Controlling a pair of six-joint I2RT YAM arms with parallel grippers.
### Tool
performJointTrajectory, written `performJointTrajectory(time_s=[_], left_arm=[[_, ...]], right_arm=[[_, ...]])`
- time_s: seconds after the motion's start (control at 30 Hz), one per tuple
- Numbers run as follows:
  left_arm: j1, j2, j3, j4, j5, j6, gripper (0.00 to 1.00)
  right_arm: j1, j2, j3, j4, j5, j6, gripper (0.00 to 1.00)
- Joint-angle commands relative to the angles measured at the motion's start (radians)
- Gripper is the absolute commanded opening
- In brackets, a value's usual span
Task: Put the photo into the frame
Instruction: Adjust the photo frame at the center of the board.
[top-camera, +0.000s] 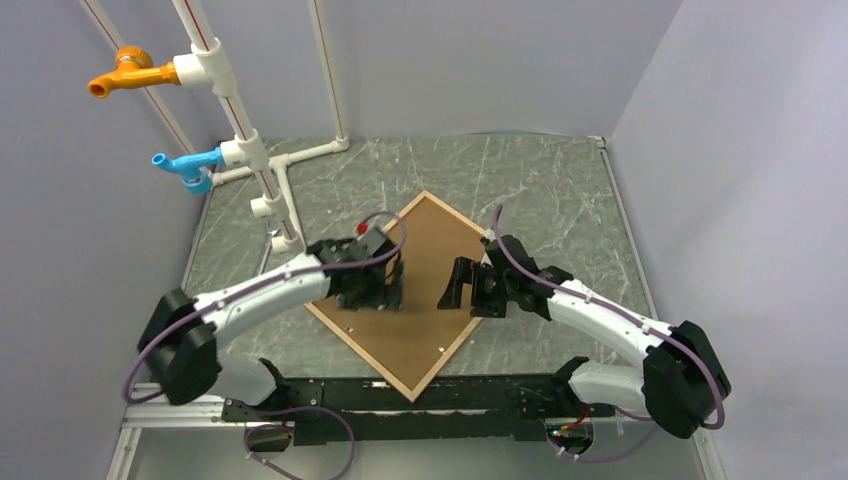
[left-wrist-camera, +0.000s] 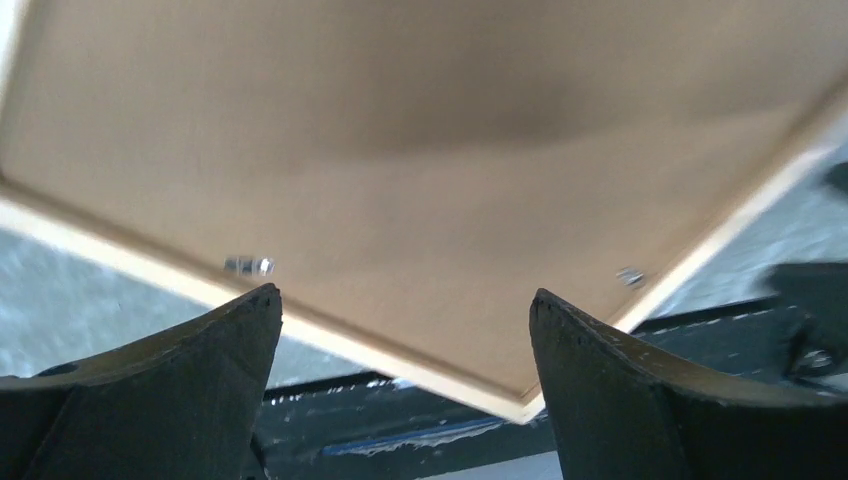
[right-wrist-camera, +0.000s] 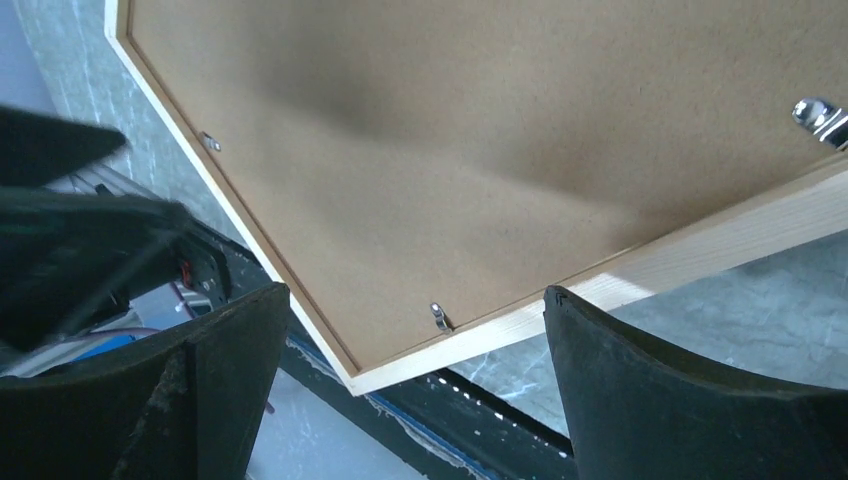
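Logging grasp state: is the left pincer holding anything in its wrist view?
No, the left pincer is open over the backing board, gripping nothing.

— Where's the frame (top-camera: 358, 353)?
— Flat on the table (top-camera: 560, 190), turned cornerwise, brown backing board (top-camera: 425, 300) facing up. The left gripper (top-camera: 375, 290) hangs over its left part, the right gripper (top-camera: 462, 290) over its right edge.
— And between them?
— Bare board.
— Beyond the left gripper?
— White pipes (top-camera: 262, 175), a blue tap (top-camera: 185, 165), an orange tap (top-camera: 125, 72).
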Motion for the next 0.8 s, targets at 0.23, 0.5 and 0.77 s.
performJointTrajectory(time_s=[0.23, 0.5, 0.77], left_arm=[[-0.026, -0.387, -0.457, 0.084, 0.045, -0.381, 0.89], [-0.024, -0.242, -0.512, 0.265, 0.092, -0.384, 0.81], [-0.028, -0.090, -0.382, 0.270, 0.074, -0.227, 0.34]], right_arm=[[-0.103, 0.039, 0.086, 0.002, -0.035, -0.087, 1.00], [-0.242, 0.007, 0.090, -0.029, -0.101, -0.137, 1.00], [-0.393, -0.036, 0.112, -0.107, -0.127, -0.216, 1.00]])
